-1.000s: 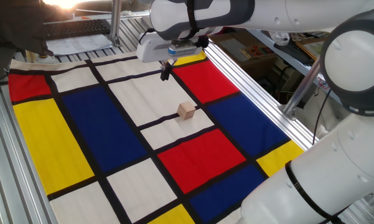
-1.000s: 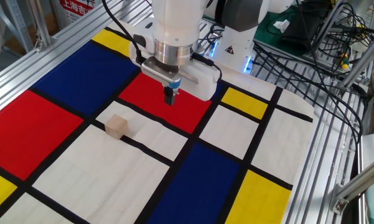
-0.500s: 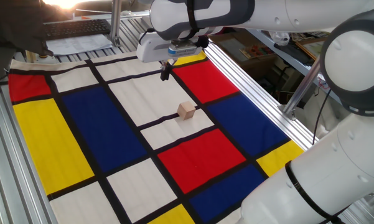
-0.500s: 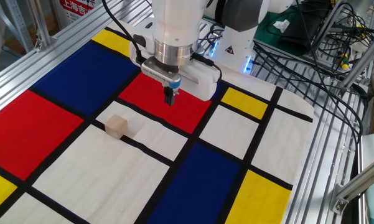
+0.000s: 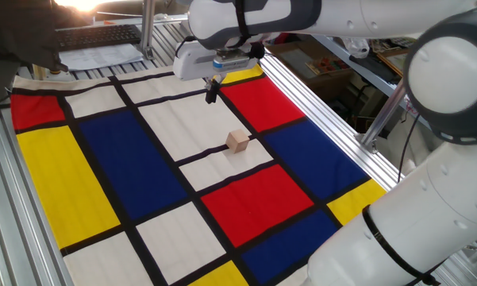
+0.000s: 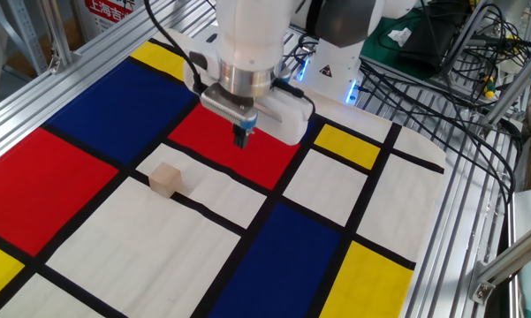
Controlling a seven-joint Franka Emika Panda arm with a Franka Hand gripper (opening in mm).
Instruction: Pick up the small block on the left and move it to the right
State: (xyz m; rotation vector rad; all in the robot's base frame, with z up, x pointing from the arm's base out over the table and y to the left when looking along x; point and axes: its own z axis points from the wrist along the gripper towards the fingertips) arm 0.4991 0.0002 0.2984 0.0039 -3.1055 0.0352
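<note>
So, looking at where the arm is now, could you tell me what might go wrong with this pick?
The gripper hangs above the cloth, apart from the small block, with its fingers close together. If they do not open before descent, they could land on the block and knock it aside. The block is small and sits at a black stripe; a slightly off-centre approach might clip an edge and tip it. Pressing too low could also snag the cloth.

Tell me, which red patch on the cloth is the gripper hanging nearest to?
The red patch nearest the robot's base, beside the small yellow one. The gripper hangs above the white patch beside it; the other red patches lie farther off, past the block.
</note>
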